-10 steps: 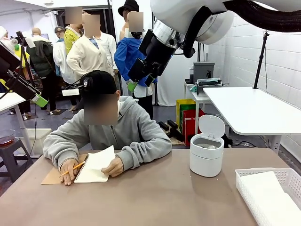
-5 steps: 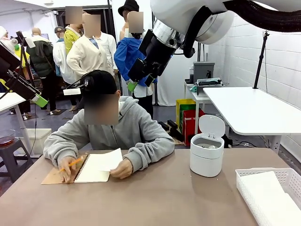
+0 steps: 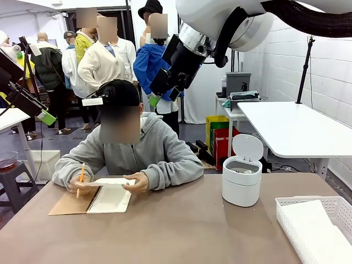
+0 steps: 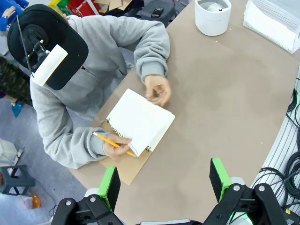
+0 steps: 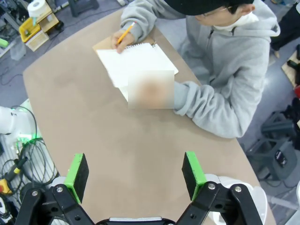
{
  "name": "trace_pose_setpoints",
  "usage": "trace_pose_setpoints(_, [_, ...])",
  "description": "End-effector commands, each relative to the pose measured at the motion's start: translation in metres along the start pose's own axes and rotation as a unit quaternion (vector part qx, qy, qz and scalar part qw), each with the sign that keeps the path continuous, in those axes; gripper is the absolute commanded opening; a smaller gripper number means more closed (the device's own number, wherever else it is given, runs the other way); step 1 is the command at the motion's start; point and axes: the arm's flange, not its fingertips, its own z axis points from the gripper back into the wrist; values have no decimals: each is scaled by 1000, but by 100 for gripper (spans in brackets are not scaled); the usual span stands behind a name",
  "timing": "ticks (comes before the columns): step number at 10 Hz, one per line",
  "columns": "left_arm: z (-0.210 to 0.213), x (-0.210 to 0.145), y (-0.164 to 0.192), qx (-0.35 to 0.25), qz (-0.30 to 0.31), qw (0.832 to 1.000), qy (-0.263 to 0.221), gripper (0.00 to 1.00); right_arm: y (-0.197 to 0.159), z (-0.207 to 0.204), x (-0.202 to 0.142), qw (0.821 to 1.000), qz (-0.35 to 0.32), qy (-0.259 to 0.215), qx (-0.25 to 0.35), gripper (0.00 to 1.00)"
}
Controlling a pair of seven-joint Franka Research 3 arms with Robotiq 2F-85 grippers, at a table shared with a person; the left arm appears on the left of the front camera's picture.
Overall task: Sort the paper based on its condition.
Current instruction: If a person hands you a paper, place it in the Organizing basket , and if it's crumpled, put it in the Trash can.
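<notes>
Across the table a person holds a white sheet of paper (image 3: 113, 181) level in both hands, just above an open spiral notebook (image 3: 110, 199) with a brown cover (image 3: 69, 203). One of those hands also grips a yellow pencil (image 3: 81, 179). In the left wrist view the paper (image 4: 140, 121) lies far below my left gripper (image 4: 164, 185), which is open and holds nothing. My right gripper (image 5: 135, 171) is open as well, high over the table, with the paper (image 5: 136, 63) beyond it. From the front, the right gripper (image 3: 163, 94) hangs just to the right of the person's head.
A white round bin (image 3: 241, 181) with its lid up stands at mid-right. A white lattice basket (image 3: 286, 202) holding flat white sheets sits at the near right corner. Bare brown tabletop (image 3: 181, 231) spreads between them. Clothed mannequins stand behind the person.
The person has stopped writing, lifted the sheet from the notebook and now holds it flat in both hands. Neither arm has moved.
</notes>
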Motion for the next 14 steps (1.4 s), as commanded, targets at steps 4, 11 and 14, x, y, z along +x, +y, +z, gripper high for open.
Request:
trace_pose_setpoints(4, [0, 0, 0, 1, 0, 1000, 0, 100, 0, 1, -2, 1000, -1, -2, 6, 100])
trace_pose_setpoints(11, [0, 0, 0, 1, 0, 1000, 0, 100, 0, 1, -2, 1000, -1, -2, 6, 100])
trace_pose_setpoints(14, [0, 0, 0, 1, 0, 1000, 0, 100, 0, 1, -2, 1000, -1, -2, 6, 100])
